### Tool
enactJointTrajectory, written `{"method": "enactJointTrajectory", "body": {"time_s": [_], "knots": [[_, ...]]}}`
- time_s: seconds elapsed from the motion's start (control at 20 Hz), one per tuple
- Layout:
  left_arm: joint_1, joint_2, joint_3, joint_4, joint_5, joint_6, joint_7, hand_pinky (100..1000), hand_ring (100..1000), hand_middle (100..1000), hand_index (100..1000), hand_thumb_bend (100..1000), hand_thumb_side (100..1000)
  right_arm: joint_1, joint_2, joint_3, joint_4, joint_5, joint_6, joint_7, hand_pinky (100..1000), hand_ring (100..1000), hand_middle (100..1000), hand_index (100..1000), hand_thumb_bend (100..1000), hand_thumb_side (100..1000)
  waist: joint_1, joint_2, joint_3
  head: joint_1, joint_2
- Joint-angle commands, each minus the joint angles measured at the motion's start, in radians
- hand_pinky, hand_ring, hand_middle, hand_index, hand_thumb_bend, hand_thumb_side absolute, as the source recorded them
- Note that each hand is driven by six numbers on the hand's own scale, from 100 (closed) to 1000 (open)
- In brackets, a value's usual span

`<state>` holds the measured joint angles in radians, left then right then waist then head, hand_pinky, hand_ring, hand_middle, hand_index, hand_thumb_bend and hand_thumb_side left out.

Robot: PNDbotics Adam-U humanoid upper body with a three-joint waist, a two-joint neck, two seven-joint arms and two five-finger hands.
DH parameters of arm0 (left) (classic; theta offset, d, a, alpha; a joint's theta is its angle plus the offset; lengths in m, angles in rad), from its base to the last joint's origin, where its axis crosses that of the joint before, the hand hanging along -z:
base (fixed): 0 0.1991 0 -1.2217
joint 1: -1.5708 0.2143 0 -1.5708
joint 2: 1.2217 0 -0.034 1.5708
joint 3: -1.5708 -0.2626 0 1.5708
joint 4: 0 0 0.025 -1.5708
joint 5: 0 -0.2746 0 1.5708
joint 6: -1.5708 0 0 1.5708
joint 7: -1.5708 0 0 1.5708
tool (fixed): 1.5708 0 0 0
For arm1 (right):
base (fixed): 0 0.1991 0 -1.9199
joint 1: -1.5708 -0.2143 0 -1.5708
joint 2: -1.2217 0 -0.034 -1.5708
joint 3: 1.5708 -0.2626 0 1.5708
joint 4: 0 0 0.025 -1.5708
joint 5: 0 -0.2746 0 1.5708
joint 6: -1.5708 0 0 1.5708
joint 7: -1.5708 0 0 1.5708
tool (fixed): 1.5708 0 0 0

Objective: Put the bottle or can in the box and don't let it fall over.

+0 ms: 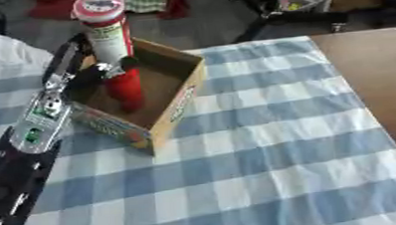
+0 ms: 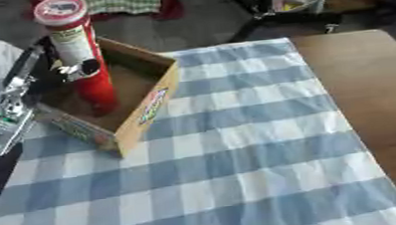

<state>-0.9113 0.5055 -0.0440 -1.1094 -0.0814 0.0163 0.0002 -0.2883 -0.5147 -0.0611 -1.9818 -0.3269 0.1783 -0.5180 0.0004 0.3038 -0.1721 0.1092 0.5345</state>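
Setting: indoor robot test area, laid out like a home dining corner.

Evidence: wooden table (image 1: 382,71), bare along its right side; blue-and-white checked tablecloth (image 1: 265,144) spread over the rest. Grey hard floor (image 1: 204,24) beyond the far edge. Black stand legs (image 1: 268,7), like those of a tripod or equipment mount, planted on that floor. Red and green-checked fabric items (image 2: 133,2) on the floor at the far edge, kind not clear. Black-and-silver robot arm (image 1: 41,120) with exposed green circuit boards reaching over the cloth from the left. Open cardboard box (image 1: 179,98) set on the cloth as a prop.
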Motion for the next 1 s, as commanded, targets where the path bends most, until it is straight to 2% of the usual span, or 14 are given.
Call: {"method": "enactJointTrajectory", "body": {"time_s": [0.05, 0.65, 0.8, 1.0], "knots": [[0.002, 0.062, 0.015, -0.048, 0.018, 0.006, 0.009, 1000, 1000, 909, 869, 1000, 426, 0.000, -0.036, -0.010, -0.018, -0.001, 0.002, -0.003, 880, 1000, 809, 805, 100, 738, 0.001, -0.034, 0.006, -0.012, 0.009], [0.164, 0.186, 0.051, -0.220, 0.131, 0.042, 0.002, 1000, 1000, 905, 868, 1000, 367, 0.028, -0.056, -0.023, -0.018, -0.001, -0.007, -0.010, 880, 1000, 811, 807, 100, 714, -0.010, -0.080, 0.056, -0.045, 0.050], [0.248, 0.230, 0.078, -0.307, 0.167, 0.041, 0.036, 1000, 1000, 900, 863, 1000, 322, 0.037, -0.063, -0.028, -0.018, -0.001, -0.010, -0.014, 881, 1000, 820, 811, 100, 709, -0.012, -0.094, 0.064, -0.063, 0.068], [0.373, 0.273, 0.119, -0.446, 0.232, 0.051, 0.106, 1000, 1000, 902, 856, 901, 229, 0.057, -0.070, -0.033, -0.018, 0.000, -0.008, -0.022, 881, 1000, 821, 811, 100, 711, -0.011, -0.110, 0.073, -0.085, 0.086]]}}
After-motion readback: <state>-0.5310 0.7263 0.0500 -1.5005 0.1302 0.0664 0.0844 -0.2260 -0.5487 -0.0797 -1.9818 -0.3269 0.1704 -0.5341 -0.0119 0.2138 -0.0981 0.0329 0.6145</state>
